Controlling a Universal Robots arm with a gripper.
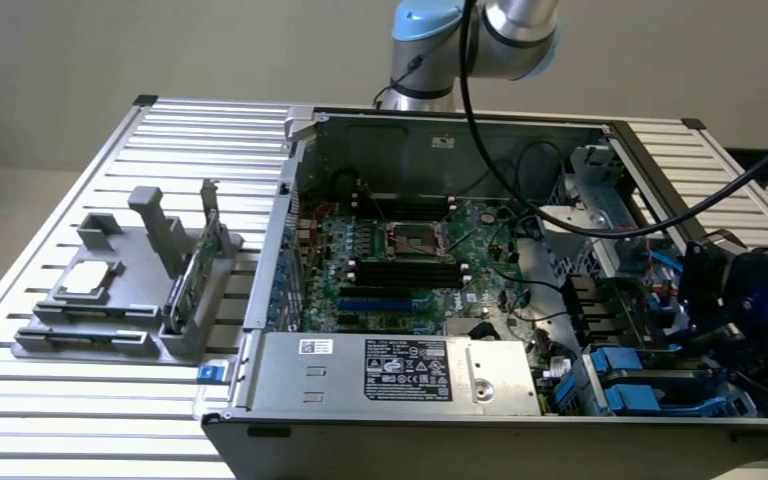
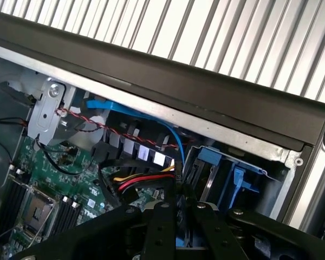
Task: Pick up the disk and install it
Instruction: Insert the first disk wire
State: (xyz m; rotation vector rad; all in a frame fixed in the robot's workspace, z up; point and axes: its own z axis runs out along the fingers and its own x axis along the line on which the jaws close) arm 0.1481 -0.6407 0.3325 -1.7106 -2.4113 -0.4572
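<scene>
Foreground: black two-finger gripper (image 2: 177, 195), linkage bars converging. Fingers clamped on a narrow blue-edged strip, which reads as the flat silver-grey hard disk with blue plastic rails (image 2: 178, 237) seen edge-on; label face not visible. Disk is held close to the blue-fitted metal drive bay (image 2: 276, 156) in a corner of the open grey computer case (image 1: 491, 150). Green motherboard (image 1: 411, 260) beside the bay. Grey plastic fixture (image 1: 104, 310) well apart on the slatted aluminium table (image 1: 37, 400), at the exterior view's left
</scene>
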